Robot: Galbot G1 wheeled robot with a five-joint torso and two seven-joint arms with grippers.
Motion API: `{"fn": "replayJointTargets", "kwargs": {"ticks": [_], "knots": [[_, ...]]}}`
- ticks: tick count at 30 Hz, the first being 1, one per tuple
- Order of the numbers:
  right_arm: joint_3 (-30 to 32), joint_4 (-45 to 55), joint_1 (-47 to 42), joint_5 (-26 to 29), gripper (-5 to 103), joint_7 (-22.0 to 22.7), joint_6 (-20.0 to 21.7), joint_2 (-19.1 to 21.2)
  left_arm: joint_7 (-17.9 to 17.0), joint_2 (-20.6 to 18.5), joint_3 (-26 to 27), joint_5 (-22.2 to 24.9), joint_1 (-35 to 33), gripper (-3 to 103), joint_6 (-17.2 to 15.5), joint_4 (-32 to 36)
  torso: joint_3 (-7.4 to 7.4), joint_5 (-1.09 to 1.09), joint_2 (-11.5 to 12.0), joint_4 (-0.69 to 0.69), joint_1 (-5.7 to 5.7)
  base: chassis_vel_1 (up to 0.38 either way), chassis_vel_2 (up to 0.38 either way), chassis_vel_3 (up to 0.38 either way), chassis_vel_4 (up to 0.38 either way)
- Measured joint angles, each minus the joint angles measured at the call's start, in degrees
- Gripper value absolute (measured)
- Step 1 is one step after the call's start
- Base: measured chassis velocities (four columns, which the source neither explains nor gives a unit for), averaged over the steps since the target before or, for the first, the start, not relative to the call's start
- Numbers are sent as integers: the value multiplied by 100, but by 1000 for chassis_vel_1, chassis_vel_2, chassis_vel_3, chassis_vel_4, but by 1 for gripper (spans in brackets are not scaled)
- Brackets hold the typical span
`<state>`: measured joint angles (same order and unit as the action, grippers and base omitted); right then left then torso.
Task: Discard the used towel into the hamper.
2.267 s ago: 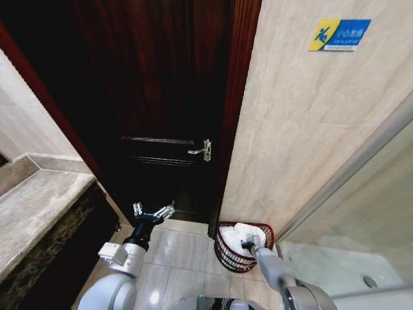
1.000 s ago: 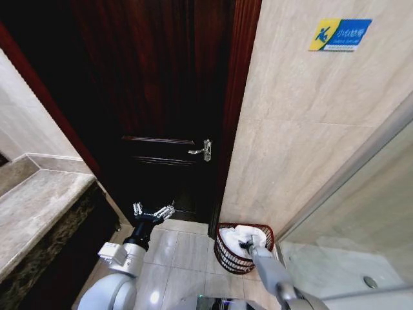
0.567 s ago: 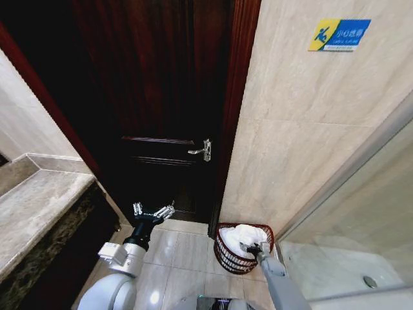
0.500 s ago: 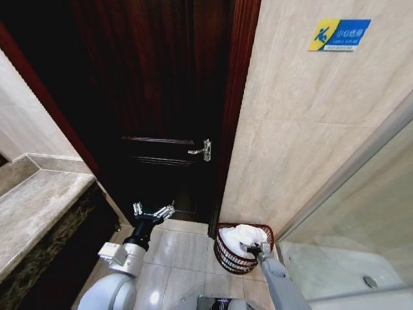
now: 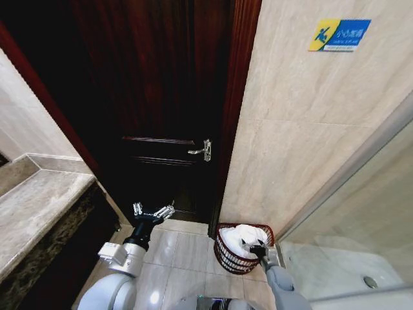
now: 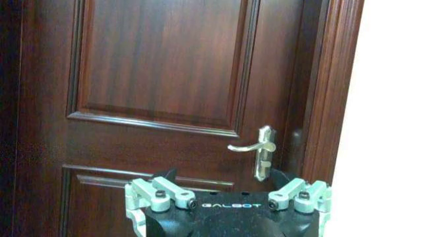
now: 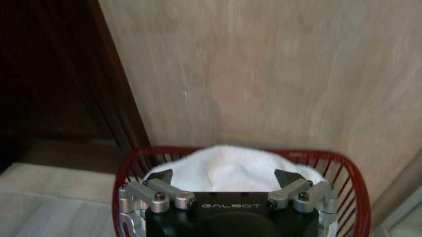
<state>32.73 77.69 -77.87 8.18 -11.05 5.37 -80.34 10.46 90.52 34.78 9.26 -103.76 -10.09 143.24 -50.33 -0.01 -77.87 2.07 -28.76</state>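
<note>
While the hamper (image 5: 240, 248) stood on the floor tiles against the beige wall (image 5: 303, 142), just beside the dark door (image 5: 164, 116), its red-brown wire ribs ringed a white towel (image 5: 246, 234) heaped above the rim. The right tool (image 5: 258, 249) hung at the near rim, over the towel, jaws spread apart and holding nothing. The left tool (image 5: 153, 211) sat low, facing the door handle (image 5: 201, 150), its jaws apart too.

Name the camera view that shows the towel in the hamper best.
The right wrist view: the white towel sits heaped inside the hamper, large and near. In the head view the towel is small, beside the right pincer. The left wrist view faces the door.
</note>
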Motion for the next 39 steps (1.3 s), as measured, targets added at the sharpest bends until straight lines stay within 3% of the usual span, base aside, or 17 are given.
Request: {"fn": "replayJointTargets", "kwargs": {"ticks": [11, 19, 39], "knots": [[160, 1549, -697, -368, 100, 66, -208, -207, 0, 0, 0, 0, 0, 97, 0, 0, 0, 1, 0, 1, 0, 0, 0, 0, 0], [297, 3110, -1357, -208, 100, 37, -254, -168, 0, 0, 0, 0, 0, 97, 0, 0, 0, 0, 0, 0, 0, 0, 0, 0, 0], [474, 5048, -1474, 18, 100, -60, 32, -395, 0, 0, 0, 0, 0, 97, 0, 0, 0, 0, 0, 1, 0, 0, 0, 0, 0]]}}
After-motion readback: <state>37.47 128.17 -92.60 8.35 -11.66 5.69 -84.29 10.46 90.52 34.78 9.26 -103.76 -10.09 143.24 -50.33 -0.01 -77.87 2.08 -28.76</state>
